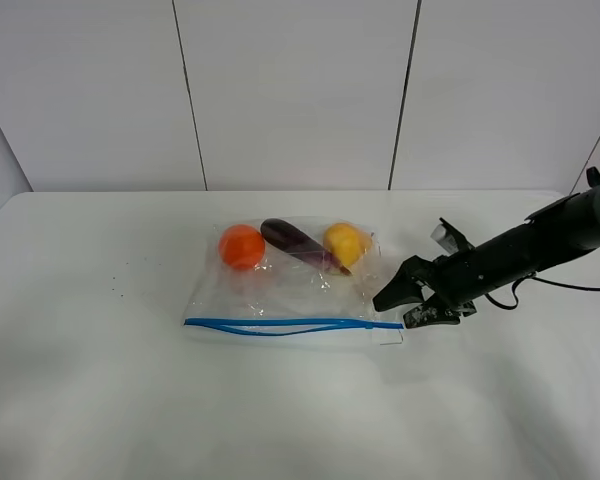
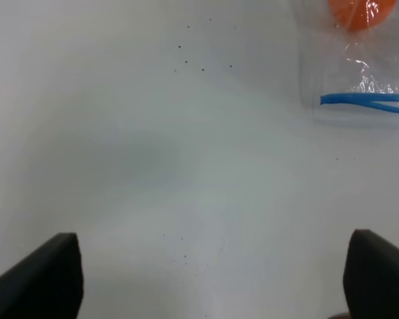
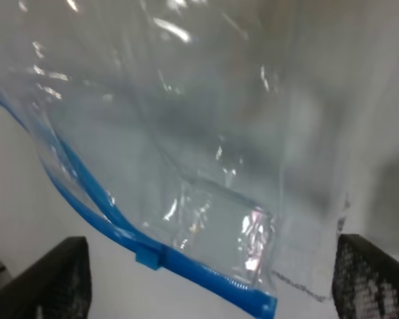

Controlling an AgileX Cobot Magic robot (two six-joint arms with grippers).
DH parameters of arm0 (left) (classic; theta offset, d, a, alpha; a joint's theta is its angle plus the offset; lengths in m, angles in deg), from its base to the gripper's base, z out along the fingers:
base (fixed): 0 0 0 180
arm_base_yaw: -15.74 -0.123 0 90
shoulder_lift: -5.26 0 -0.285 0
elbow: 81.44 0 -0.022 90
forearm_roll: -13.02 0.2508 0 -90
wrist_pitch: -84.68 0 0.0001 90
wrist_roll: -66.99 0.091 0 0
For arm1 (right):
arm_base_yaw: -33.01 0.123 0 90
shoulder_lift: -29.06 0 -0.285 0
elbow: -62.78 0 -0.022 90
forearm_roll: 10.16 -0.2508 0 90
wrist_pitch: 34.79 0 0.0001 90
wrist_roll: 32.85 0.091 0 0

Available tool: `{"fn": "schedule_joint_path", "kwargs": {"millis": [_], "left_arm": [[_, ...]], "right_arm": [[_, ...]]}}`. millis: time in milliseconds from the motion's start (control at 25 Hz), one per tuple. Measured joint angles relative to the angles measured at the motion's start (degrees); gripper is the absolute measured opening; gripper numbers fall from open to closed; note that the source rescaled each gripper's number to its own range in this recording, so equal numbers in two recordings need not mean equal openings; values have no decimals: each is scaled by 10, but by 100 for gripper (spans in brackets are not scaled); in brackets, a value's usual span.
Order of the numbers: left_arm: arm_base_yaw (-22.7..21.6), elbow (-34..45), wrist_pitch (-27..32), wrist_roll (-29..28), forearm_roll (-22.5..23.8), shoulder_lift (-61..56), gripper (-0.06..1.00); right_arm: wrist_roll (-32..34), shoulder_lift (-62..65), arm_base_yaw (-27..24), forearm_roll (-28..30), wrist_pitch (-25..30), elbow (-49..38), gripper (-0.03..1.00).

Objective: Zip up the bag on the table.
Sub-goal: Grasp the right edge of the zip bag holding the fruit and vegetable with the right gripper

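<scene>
The bag (image 1: 290, 285) lies flat in the middle of the table (image 1: 100, 400). An orange item (image 1: 242, 246), a dark purple one (image 1: 300, 244) and a yellow one (image 1: 346, 243) show through it. Its blue zipper strip (image 1: 280, 325) runs along the near edge, and its two lines part slightly in the middle. My right gripper (image 1: 395, 312) is open at the strip's right end. The right wrist view shows the strip (image 3: 93, 206) and a small blue slider (image 3: 149, 256) between the open fingers. My left gripper (image 2: 213, 256) is open over bare table. The bag's left corner (image 2: 359, 100) lies beyond it.
The right arm (image 1: 530, 245) reaches in from the right edge, low over the table. White wall panels (image 1: 300, 90) stand behind the table's far edge. Small dark specks (image 2: 193, 63) dot the table left of the bag.
</scene>
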Motion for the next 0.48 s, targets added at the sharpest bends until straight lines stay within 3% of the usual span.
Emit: {"fn": "schedule_joint_path", "kwargs": {"millis": [480], "left_arm": [[0, 0, 0, 0, 0, 0, 100]], "right_arm": [[-58, -39, 0, -63, 19, 8, 79]]}}
